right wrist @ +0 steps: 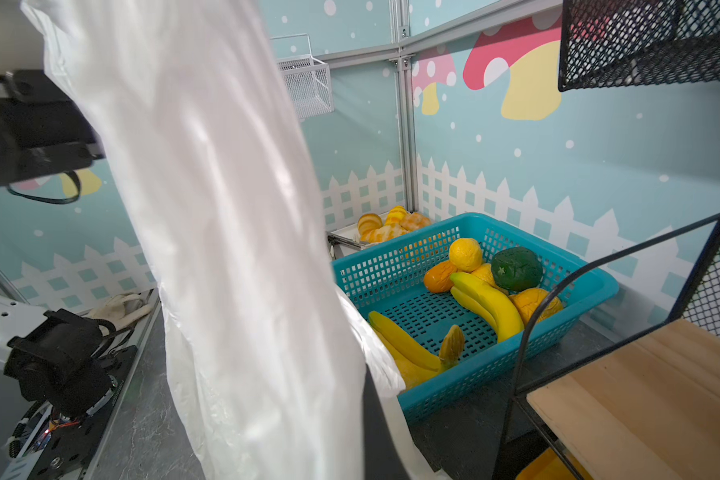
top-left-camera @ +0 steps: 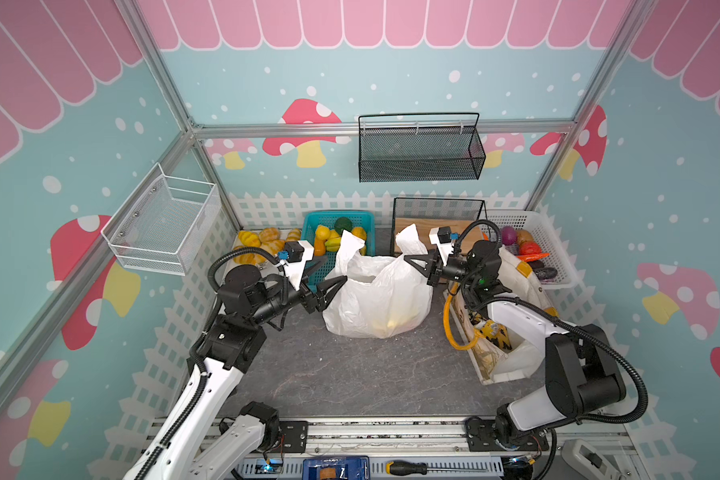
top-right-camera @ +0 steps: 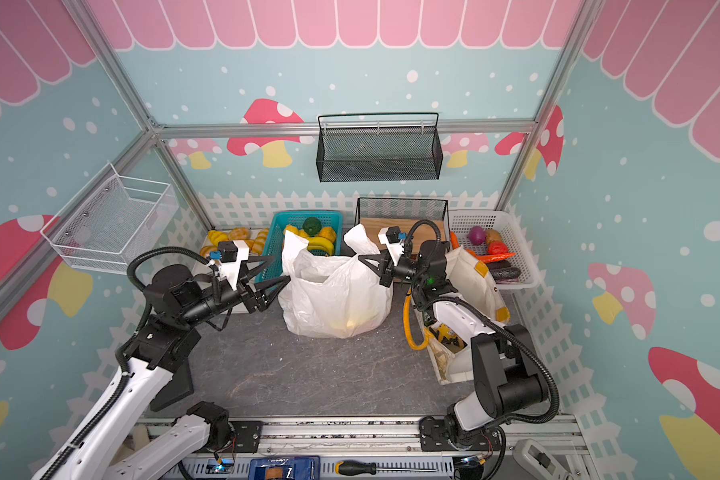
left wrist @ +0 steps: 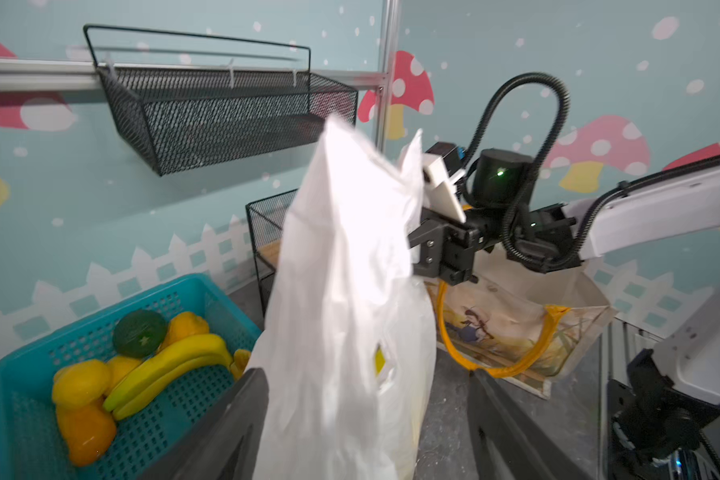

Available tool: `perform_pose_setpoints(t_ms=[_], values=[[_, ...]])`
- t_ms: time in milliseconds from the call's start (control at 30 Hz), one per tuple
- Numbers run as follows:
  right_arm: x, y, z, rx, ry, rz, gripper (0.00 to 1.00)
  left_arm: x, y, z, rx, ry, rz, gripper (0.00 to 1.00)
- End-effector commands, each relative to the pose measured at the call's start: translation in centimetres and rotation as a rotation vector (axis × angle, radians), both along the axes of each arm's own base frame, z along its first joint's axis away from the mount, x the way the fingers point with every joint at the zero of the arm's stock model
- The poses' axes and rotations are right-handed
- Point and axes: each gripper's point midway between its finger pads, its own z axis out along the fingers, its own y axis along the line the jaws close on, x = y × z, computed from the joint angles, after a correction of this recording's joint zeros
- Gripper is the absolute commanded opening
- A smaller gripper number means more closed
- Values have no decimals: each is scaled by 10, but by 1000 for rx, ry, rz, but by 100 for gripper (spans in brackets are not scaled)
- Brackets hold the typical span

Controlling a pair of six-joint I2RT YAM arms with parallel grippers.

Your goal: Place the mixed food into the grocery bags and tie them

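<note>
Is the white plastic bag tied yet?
Not tied. The white plastic bag shows two separate upright handles, no knot.

The white plastic carrier bag (top-left-camera: 377, 299) stands bulging in the middle, loop handles up, with something yellow, perhaps bananas, faint through its film. The cream canvas tote (top-left-camera: 533, 286) slumps at the right, holding a yellow-and-black snack packet (top-left-camera: 493, 334). Bananas (right wrist: 487, 305) and oranges (right wrist: 466, 254) lie in the teal basket (right wrist: 391, 268).

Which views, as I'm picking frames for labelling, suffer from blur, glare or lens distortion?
In both top views: sharp and evenly lit, but the wide lens makes the aluminium posts lean outward. Left wrist view: the white plastic bag is smeared by blur. Right wrist view: the bag is a soft, shiny mass up close, while the teal basket behind it is crisp.
</note>
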Motion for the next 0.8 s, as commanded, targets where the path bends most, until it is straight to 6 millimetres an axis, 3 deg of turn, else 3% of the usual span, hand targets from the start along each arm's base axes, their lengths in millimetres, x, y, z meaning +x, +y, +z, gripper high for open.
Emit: perform_pose_setpoints(t_ms=[0,200,533,767], values=[[2,0,3,-5,-14,16,0,11,2,-4,17,-62,-66,78],[5,-1,1,-22,-16,3,0,31,-5,-19,43,-35,-163,78],[6,2,3,-29,-13,19,0,54,-24,-11,37,-43,-289,80],[10,4,5,-31,-10,30,0,67,-43,-17,67,-32,-377,82]])
